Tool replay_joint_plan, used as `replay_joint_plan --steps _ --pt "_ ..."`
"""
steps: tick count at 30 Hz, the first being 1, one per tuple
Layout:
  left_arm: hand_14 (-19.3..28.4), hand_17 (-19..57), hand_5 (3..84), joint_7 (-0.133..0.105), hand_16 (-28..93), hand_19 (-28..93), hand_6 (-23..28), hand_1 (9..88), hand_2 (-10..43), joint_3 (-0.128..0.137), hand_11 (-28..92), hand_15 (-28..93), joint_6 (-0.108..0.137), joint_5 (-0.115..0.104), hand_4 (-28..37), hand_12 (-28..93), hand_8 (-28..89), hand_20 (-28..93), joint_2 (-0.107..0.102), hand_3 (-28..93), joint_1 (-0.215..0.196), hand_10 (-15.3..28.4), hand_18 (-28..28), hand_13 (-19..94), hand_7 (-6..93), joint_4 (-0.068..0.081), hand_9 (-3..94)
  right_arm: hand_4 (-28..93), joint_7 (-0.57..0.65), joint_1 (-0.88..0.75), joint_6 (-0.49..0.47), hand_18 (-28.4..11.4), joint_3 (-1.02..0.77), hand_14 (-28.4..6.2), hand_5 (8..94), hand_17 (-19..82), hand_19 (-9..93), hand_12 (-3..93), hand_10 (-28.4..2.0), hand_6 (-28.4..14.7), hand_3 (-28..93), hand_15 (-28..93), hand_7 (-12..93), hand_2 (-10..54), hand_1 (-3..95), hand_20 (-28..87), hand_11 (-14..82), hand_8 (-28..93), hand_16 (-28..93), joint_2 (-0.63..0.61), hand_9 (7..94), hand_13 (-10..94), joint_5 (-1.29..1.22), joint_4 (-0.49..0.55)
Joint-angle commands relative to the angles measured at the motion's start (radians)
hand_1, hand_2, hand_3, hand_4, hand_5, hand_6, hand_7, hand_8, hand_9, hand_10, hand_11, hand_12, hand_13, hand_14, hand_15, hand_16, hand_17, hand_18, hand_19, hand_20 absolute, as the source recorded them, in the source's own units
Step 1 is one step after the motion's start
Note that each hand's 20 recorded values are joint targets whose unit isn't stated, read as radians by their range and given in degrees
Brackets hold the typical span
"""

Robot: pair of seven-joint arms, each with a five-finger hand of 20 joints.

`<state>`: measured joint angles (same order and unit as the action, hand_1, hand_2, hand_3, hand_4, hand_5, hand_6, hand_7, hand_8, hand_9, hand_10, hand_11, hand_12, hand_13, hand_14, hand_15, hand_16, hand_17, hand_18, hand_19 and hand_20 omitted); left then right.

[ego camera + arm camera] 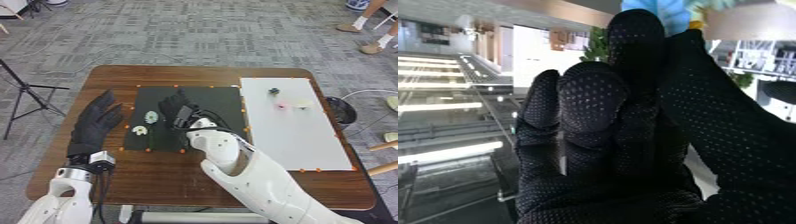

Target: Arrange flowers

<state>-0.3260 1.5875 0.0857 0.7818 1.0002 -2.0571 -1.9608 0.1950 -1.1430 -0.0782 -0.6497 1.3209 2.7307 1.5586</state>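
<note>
As a robot works at arranging flowers, a brown table (169, 185) bears a long white sheet (306, 140) on its right and a smaller dark mat (209, 97) nearer its middle. The left hand (93, 120) is held above the table's left, fingers outstretched and empty, while the right hand (173, 104) is over the mat; whether it is apart, together or clamped on a stem cannot be told. Three blooms lie toward the sheet's far end. On the mat, a pale blue flower (151, 117) lies just left of the right hand, the nearer of the two, its stem running back toward the robot, so the next grasp likely calls for a leftward approach across that stem. Close beside its bloom is a smaller white flower (139, 130), which a careless sweep could nudge.
</note>
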Motion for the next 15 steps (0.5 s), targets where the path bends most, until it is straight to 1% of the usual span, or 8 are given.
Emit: replay_joint_plan --steps 1,4,5,9,11,13,15 --pt "13.1 -11.9 25.6 0.004 7 43 1.7 22.6 -5.6 -0.003 12 18 -0.022 0.003 -28.3 21 -11 9 0.004 65 0.013 10.0 21.3 19 20.2 0.006 21.9 -23 0.002 -0.022 0.023 -19.0 0.011 -1.9 75.4 24 76 52.3 -2.5 2.5 84 60 39 -9.5 46.8 46 17.2 -1 44 0.030 90.2 76 0.024 -0.002" --pt "13.1 -11.9 25.6 0.005 7 43 1.7 22.7 -5.5 -0.002 12 18 -0.026 0.006 -28.3 20 -10 9 0.007 65 0.012 10.0 21.3 19 20.2 0.005 21.9 -23 0.003 -0.024 0.025 -19.0 0.009 -1.9 75.1 24 76 52.2 -2.5 2.5 84 60 39 -9.5 46.8 46 17.0 -1 44 0.029 90.2 76 0.043 -0.018" --pt "13.1 -11.9 25.6 0.007 7 43 1.7 22.7 -5.4 -0.002 12 18 -0.031 0.008 -28.3 20 -11 9 0.008 65 0.015 10.0 21.3 19 20.2 0.007 21.9 -23 0.007 -0.023 0.029 -19.0 0.009 -1.9 75.1 24 76 52.2 -2.5 2.5 84 60 39 -9.5 46.8 46 17.0 -1 44 0.026 90.2 76 0.046 -0.021" --pt "13.2 -11.9 25.6 0.007 7 43 1.7 22.6 -5.6 -0.001 12 18 -0.023 0.004 -28.3 21 -10 9 0.006 65 0.010 10.0 21.3 19 20.1 0.005 21.9 -23 0.013 -0.020 0.038 -19.1 0.005 -1.9 74.4 24 76 52.6 -2.5 2.5 84 60 39 -9.5 46.9 46 17.0 0 45 0.029 89.7 75 0.071 -0.035" --pt "13.3 -11.9 25.6 0.007 7 43 1.7 22.7 -5.6 0.003 12 18 -0.026 0.002 -28.3 21 -10 9 0.005 65 0.005 10.0 21.3 19 20.0 0.003 21.9 -23 0.016 -0.018 0.038 -19.0 0.001 -1.8 73.5 23 76 52.8 -2.7 2.4 84 61 39 -9.5 46.9 46 16.8 0 45 0.029 88.9 75 0.061 -0.038" --pt "13.2 -11.9 25.6 0.009 7 43 1.8 22.7 -5.6 0.003 12 18 -0.029 0.003 -28.3 21 -10 9 0.005 65 0.005 10.0 21.3 19 19.9 0.003 21.9 -24 0.021 -0.015 0.052 -18.9 -0.004 -1.8 72.8 23 76 52.7 -2.7 2.3 83 61 39 -9.5 46.4 46 16.9 0 46 0.032 88.2 74 0.056 -0.043" --pt "13.2 -11.9 25.6 0.011 7 43 1.8 22.7 -5.6 0.002 12 18 -0.027 0.004 -28.3 20 -10 9 0.006 65 0.006 10.0 21.3 19 19.9 0.003 21.9 -25 0.025 -0.012 0.067 -18.8 -0.004 -1.9 72.4 23 76 52.6 -2.8 2.3 83 61 39 -9.5 46.3 47 17.1 0 46 0.033 88.0 74 0.058 -0.046"
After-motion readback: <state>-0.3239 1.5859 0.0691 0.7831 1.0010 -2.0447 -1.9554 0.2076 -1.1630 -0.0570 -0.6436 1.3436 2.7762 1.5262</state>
